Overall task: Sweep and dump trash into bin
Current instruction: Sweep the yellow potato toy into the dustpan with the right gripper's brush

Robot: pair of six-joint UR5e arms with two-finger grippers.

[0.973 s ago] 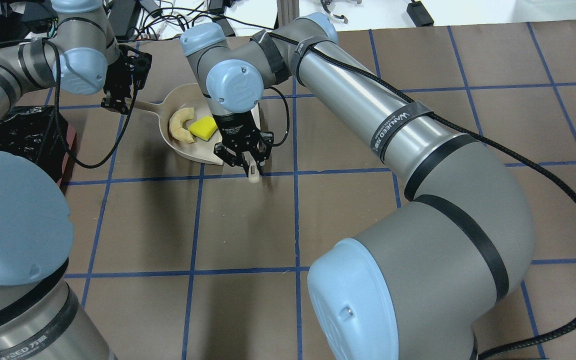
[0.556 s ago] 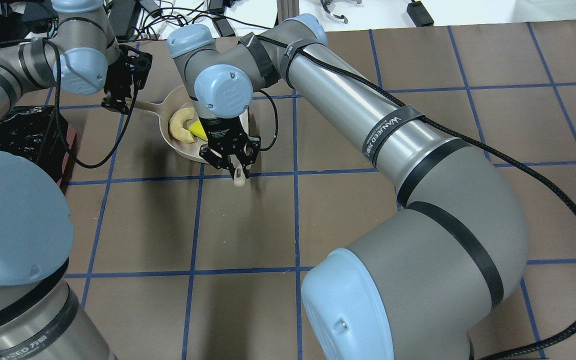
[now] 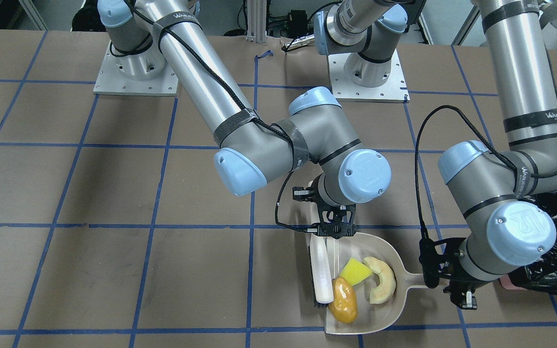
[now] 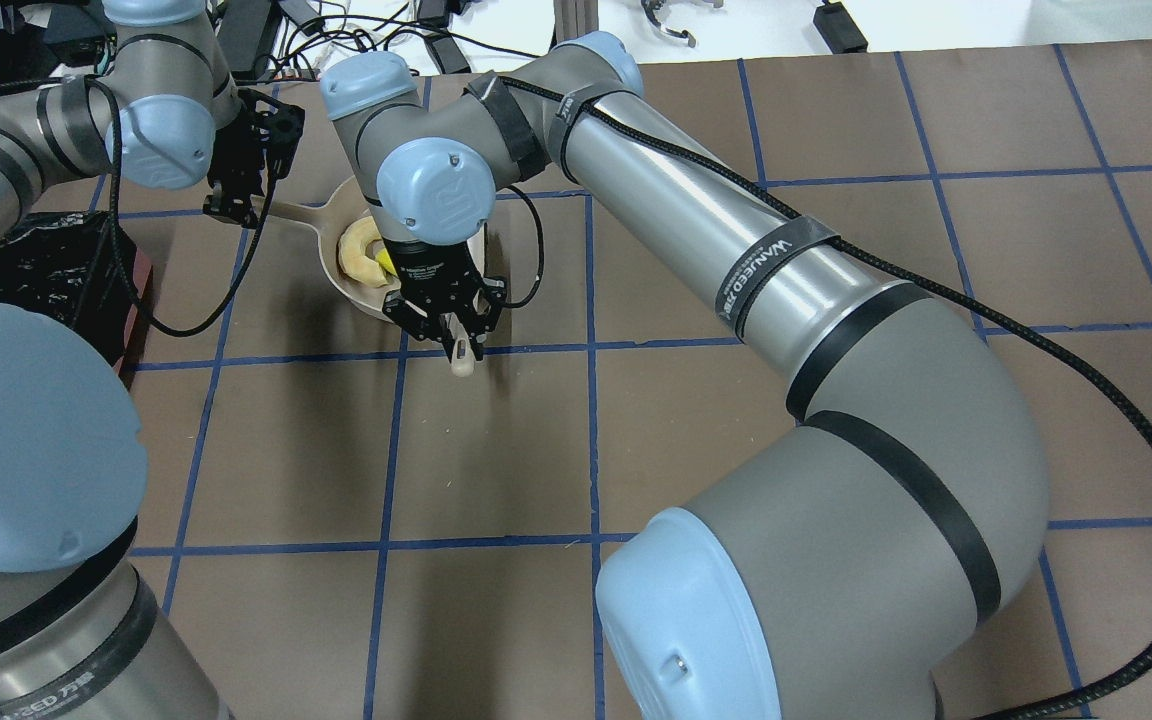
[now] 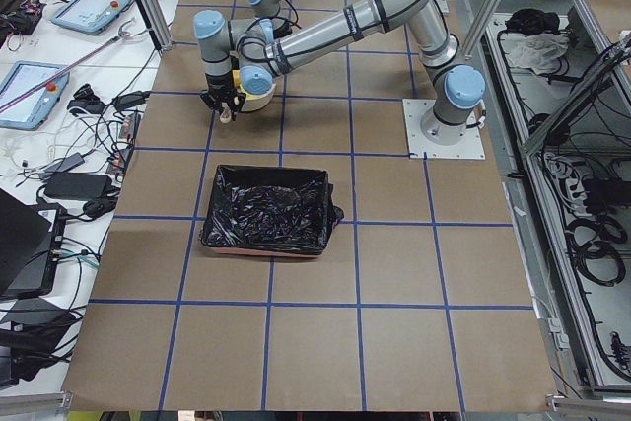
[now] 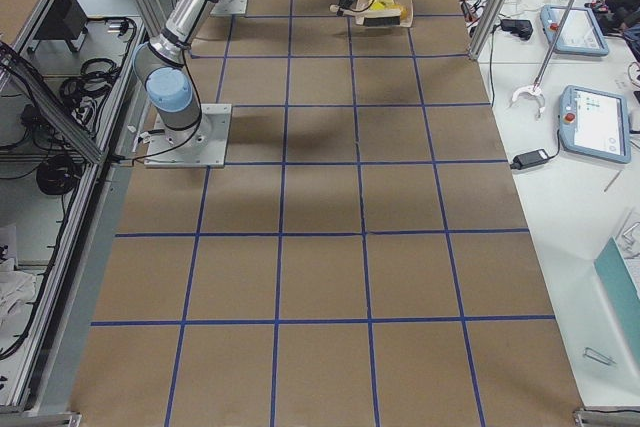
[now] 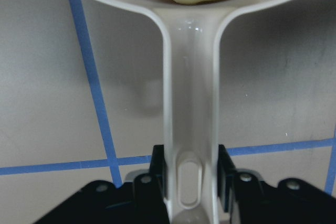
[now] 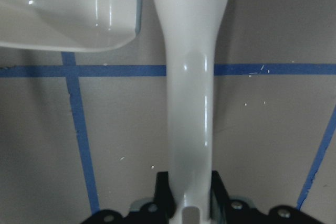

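While my right gripper (image 8: 191,195) squeezes the handle of the white brush (image 3: 321,270), my left gripper (image 7: 191,177) is clamped on the end of the dustpan (image 3: 385,316) handle. The dustpan is held up above the table (image 3: 65,193).

All 3 bits of trash are in the dustpan. The potato lump (image 3: 343,299) sits at the open mouth, just beside the brush. The sponge (image 3: 354,271) and the bread piece (image 3: 381,286) lie deeper in, nearer the handle. The bin (image 5: 266,239) is off on my left arm's side, apart from the dustpan.

I think the trash is light. The sponge looks soft and the bread piece too. The potato lump is shiny and round, so I think it could roll out if the mouth dips. The dustpan looks stiff and smooth, so things may slide in it. I would hold it by the handle, just as now, and lift with the mouth tipped up a little.

Since 1 second ago, the right gripper and the brush have slid closer to the dustpan. My right wrist now hides most of the sponge from above, and then I could see all of it. The dustpan and the left gripper have not moved.
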